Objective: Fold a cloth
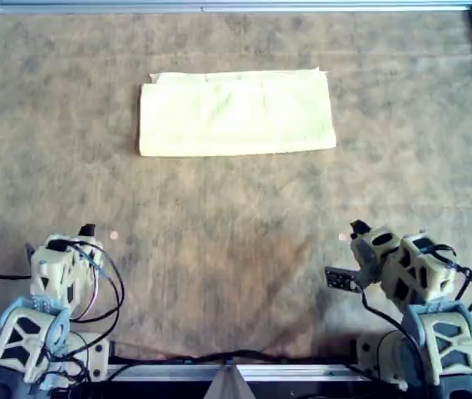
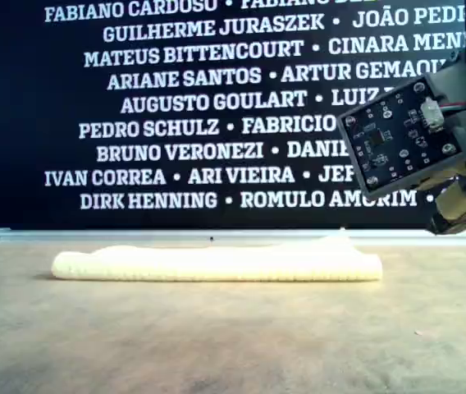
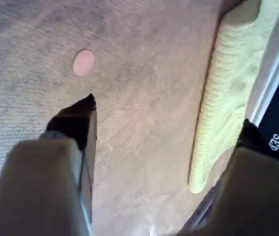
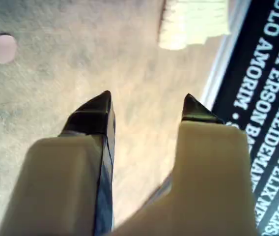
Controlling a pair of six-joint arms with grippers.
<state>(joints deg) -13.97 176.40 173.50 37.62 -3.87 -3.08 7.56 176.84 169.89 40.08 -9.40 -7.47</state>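
Note:
The pale yellow cloth [image 1: 236, 112] lies flat as a long rectangle at the far middle of the brown table, apparently folded over, with a layered far edge. It shows as a low strip in the exterior view [image 2: 217, 264]. My first gripper [image 1: 86, 231] is at the overhead view's near left, open and empty, well short of the cloth. The first wrist view shows its jaws [image 3: 168, 115] wide apart over bare table, with the cloth [image 3: 223, 98] beyond. My second gripper [image 1: 358, 226] is at the near right, open and empty [image 4: 147, 98]. One end of the cloth [image 4: 191, 22] lies far ahead of it.
A small pink dot [image 1: 113, 236] marks the table by the first gripper and another [image 1: 341, 237] by the second. A metal rail [image 1: 219, 7] frames the table. A black wall with white names [image 2: 175, 123] stands behind. The second arm's circuit board [image 2: 401, 135] fills the exterior view's right.

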